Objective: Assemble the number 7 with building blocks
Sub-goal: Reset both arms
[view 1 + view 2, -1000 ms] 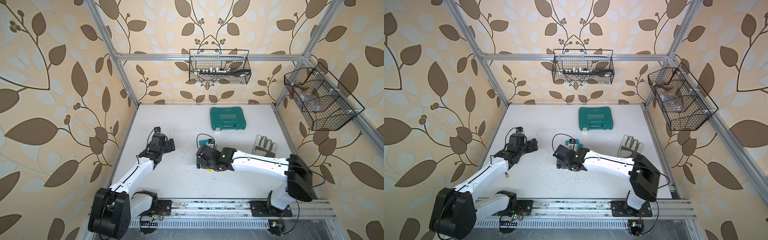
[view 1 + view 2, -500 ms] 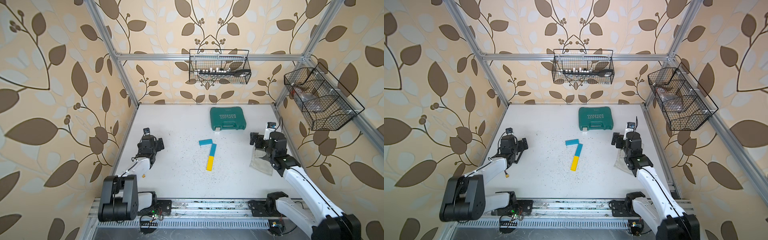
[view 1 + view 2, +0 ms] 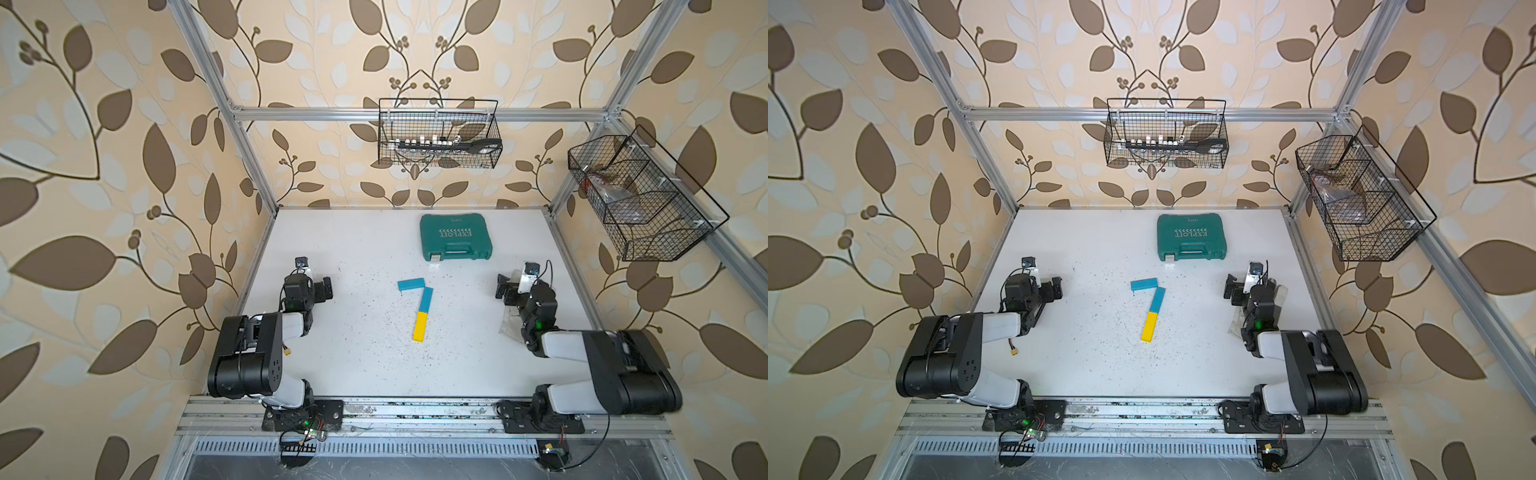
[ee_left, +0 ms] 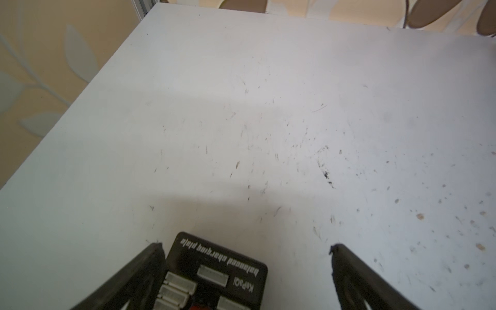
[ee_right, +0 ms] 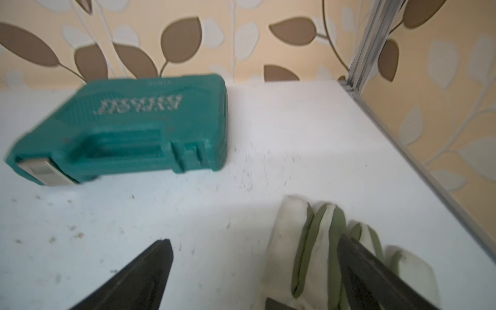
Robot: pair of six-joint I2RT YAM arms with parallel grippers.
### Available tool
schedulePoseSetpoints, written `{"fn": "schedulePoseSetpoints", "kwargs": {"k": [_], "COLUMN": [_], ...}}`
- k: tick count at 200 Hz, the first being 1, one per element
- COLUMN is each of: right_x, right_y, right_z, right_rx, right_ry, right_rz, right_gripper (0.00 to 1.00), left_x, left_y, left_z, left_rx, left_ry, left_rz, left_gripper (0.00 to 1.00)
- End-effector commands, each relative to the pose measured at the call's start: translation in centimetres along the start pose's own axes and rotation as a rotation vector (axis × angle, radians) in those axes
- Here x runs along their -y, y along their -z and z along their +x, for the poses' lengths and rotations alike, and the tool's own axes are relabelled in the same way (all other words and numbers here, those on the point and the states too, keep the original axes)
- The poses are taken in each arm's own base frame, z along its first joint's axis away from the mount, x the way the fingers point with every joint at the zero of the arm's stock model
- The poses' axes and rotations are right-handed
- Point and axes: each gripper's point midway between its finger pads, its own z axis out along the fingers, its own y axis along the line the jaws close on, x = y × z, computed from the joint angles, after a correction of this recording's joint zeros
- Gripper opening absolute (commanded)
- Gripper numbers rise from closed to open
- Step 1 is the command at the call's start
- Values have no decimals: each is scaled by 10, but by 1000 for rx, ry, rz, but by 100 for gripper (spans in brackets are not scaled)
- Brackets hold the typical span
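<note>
Three blocks (image 3: 426, 298) lay in the middle of the desk (image 3: 353, 257) as a 7, ends meeting so it read whole; we judged it done. Left gripper (image 3: 322, 289) and right gripper (image 3: 505, 289) stood open, empty, by the side edges.

**Hidden, cropped and blurred items in the workcell.**
In the right wrist view the green tool case (image 5: 128, 126) is motion-blurred and its raised lettering illegible. The glove (image 5: 316, 249) and the right gripper (image 5: 254, 238) run off the picture's edge. In both top views the right arm covers most of that glove. The black charging plate (image 4: 214, 271) is cropped in the left wrist view. Contents of the side wire basket (image 3: 665, 245) are indistinct behind its mesh.
</note>
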Motion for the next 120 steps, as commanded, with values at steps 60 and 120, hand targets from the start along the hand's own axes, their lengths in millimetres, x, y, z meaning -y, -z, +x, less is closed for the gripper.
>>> {"fn": "schedulePoseSetpoints", "kwargs": {"k": [60, 120], "right_x": [-17, -18], "right_y": [-15, -17], "right_z": [-30, -29], "right_rx": [19, 10], "right_ry": [31, 34], "right_rz": [-103, -102], "right_gripper": [100, 100], "left_x": [-9, -9], "left_y": [-2, -1], "left_z": [-26, -27], "left_rx": [76, 77], "left_ry": [40, 41], "left_rz": [0, 0], "left_gripper": [99, 99]}}
